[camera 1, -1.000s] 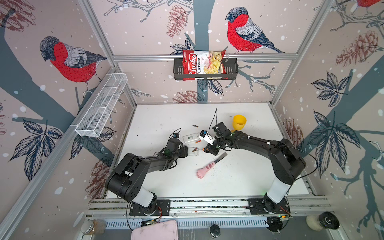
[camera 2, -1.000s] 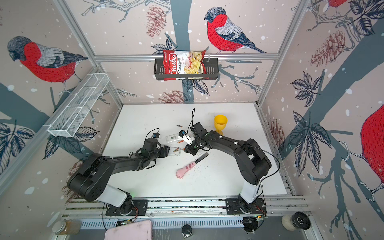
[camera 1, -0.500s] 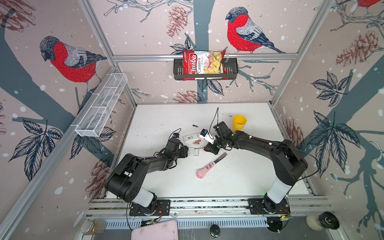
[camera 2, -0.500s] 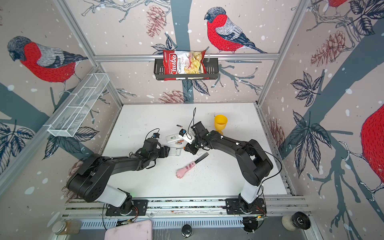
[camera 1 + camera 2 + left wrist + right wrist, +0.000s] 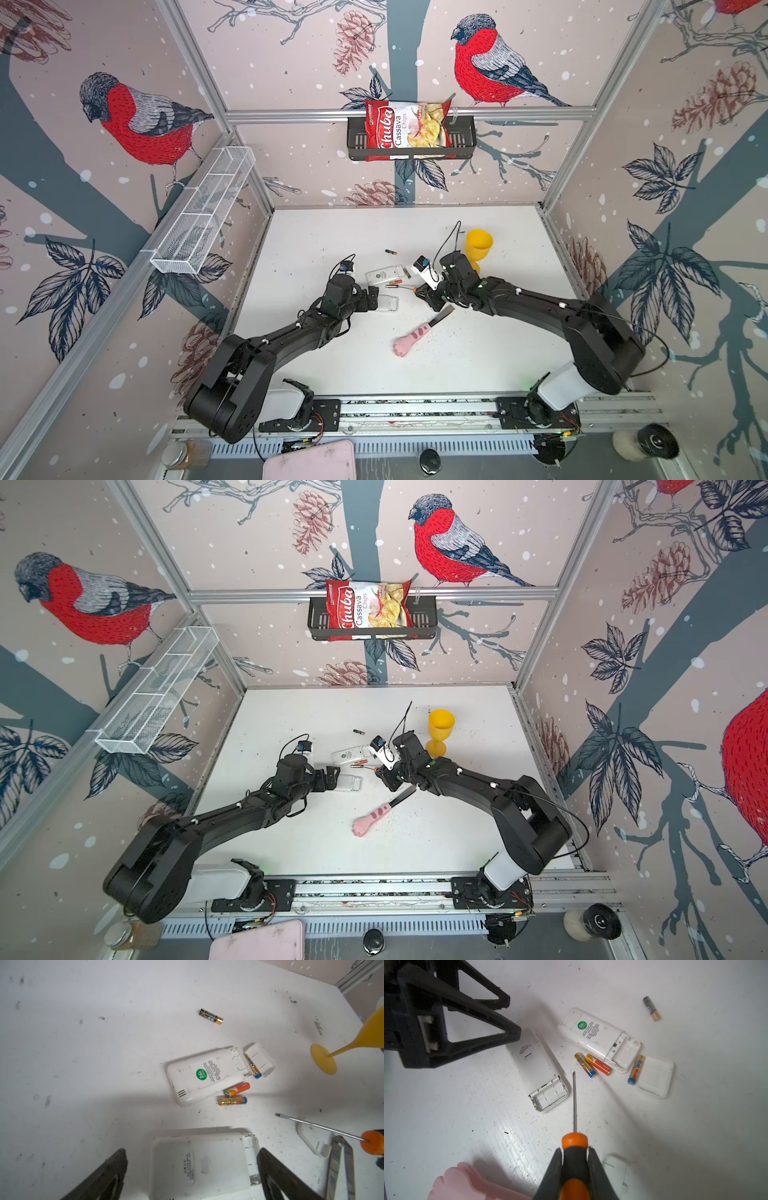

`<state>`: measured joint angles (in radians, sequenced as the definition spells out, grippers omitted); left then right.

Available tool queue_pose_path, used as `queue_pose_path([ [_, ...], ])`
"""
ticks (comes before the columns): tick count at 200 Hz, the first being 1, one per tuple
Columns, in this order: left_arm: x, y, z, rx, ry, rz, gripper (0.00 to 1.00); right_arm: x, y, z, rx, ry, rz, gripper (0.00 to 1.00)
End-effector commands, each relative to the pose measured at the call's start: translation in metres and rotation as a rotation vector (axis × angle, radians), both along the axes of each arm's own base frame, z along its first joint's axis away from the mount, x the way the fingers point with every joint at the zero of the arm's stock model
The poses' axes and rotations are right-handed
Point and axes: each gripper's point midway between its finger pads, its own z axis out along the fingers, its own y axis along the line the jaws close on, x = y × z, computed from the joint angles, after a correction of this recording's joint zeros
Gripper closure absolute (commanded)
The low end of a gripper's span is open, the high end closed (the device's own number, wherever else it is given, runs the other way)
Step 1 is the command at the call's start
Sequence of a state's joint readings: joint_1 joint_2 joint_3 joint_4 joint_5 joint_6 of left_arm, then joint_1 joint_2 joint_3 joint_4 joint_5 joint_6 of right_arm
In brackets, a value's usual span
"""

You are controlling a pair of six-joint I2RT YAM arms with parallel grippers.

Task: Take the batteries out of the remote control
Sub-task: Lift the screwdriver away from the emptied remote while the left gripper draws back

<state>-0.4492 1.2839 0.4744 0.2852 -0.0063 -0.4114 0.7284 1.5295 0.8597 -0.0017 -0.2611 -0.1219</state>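
Mid-frame in both top views, the left gripper [image 5: 376, 300] stands open above the lower remote [image 5: 388, 302]; the right gripper [image 5: 575, 1149] clamps the screwdriver [image 5: 574, 1140]. Batteries [image 5: 394, 284] lie just below the upper remote [image 5: 384, 275], a black battery [image 5: 390, 252] above it.

A robot test cell: aluminium frame [image 5: 409, 113], bird-print wall panels [image 5: 137, 120], 2 rail-mounted arms over a white worktop [image 5: 332, 232].

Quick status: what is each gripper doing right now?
Left gripper: open, jaws raised above the remote, not gripping it.
Right gripper: closed on the screwdriver.
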Motion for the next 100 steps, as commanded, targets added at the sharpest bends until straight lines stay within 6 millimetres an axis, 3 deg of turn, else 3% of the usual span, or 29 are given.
queue_pose_path([
  [1,-0.001,0.002,0.016,-0.007,-0.045,0.001,0.03,0.011,-0.007,0.028,0.105,-0.093,-0.121,0.99],
  [35,-0.01,-0.002,0.039,-0.084,-0.131,-0.029,0.03,0.007,-0.047,0.034,0.17,-0.121,-0.303,0.97],
  [65,-0.016,-0.005,0.049,-0.105,-0.163,-0.047,0.03,0.013,-0.083,0.023,0.196,-0.116,-0.445,0.93],
  [100,-0.022,-0.008,0.049,-0.097,-0.181,-0.062,0.03,0.014,-0.099,0.01,0.294,-0.07,-0.513,0.95],
])
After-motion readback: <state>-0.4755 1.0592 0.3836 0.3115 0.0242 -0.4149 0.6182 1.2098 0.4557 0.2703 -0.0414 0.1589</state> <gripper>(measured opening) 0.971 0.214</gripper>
